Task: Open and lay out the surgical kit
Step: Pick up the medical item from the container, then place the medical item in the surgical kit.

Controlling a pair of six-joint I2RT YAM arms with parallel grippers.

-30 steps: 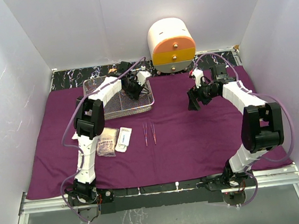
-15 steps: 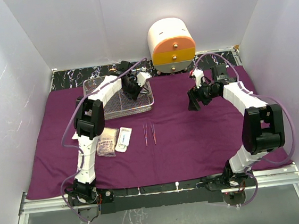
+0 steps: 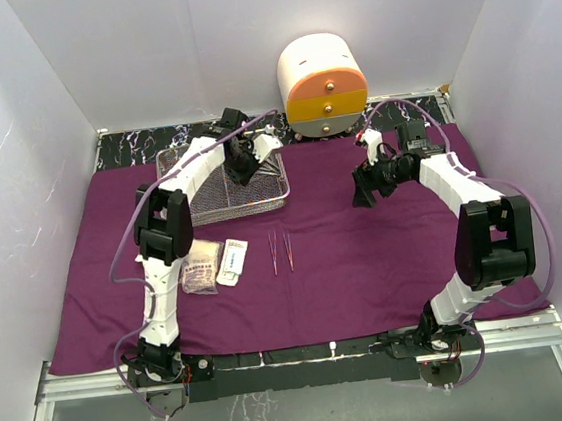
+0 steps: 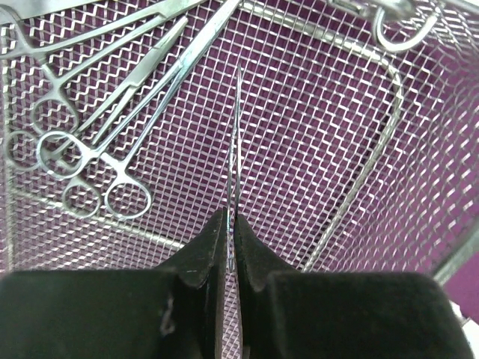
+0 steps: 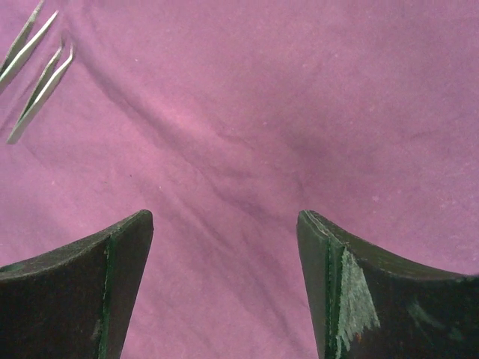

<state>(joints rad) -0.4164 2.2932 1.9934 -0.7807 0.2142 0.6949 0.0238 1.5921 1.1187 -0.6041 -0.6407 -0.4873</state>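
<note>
My left gripper (image 4: 233, 224) pinches thin steel tweezers (image 4: 236, 127) inside the silver wire-mesh tray (image 4: 322, 149); snagged mesh could twist them loose.

Right of the tray (image 3: 251, 212), bare cloth (image 3: 346, 254) gives passage. Tweezers (image 3: 274, 252) and packets (image 3: 230, 262) lie just nearer than the tray, cabinet (image 3: 323, 83) beyond-right, forceps (image 4: 112, 120) inside.

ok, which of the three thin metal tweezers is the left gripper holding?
The thin metal tweezers pinched in the shut left gripper over the rectangular silver wire-mesh tray. The other two tweezers lie free, side by side, on the large purple cloth.
</note>
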